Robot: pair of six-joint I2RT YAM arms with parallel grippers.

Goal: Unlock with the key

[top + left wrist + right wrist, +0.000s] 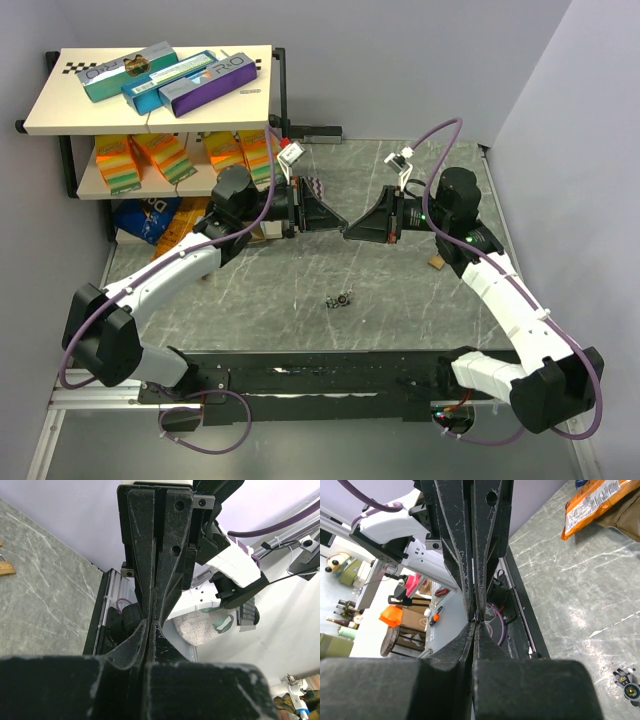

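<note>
The left gripper (333, 225) and the right gripper (352, 230) meet tip to tip above the middle of the table (250, 300). Each has its fingers pressed together. The key (342, 299) is at their meeting fingertips, being passed from the left gripper to the right. By my judgement the task is under way: the key has been picked up, and must next be brought to a lock.
</note>
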